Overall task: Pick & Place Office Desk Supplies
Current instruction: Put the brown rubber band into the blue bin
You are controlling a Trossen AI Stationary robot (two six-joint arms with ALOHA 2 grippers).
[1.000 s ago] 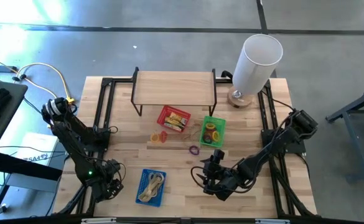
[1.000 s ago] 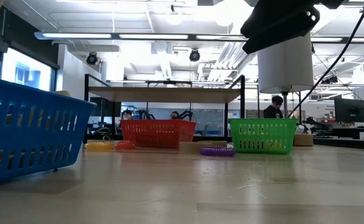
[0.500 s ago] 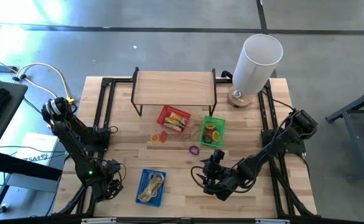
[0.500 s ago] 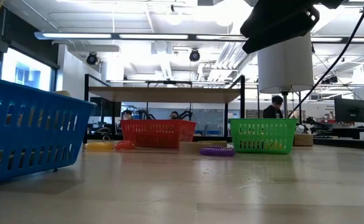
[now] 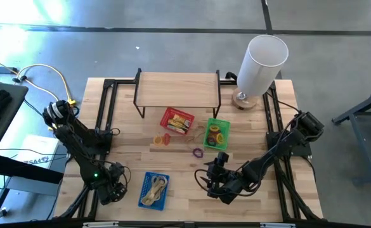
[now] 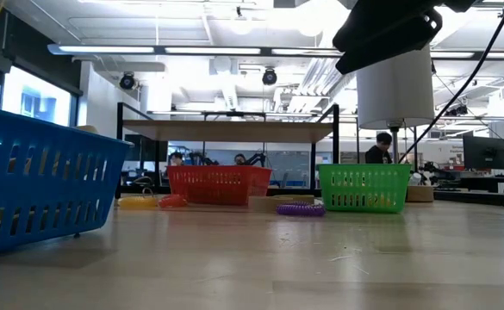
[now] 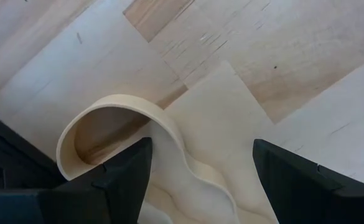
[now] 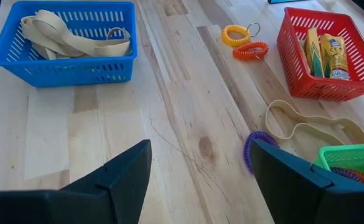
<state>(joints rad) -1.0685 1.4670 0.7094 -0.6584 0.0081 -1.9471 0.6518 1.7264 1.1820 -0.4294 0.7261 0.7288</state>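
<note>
Rubber band under left gripper: likely light, floppy; pinch its raised loop. Both grippers' jaws wide, empty; right gripper hovers near purple coil

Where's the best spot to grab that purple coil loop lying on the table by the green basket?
Probably from above, pinching the purple coil loop across its near arc, on the side away from the green basket. It lies flat on the table, so a side approach finds little.
</note>
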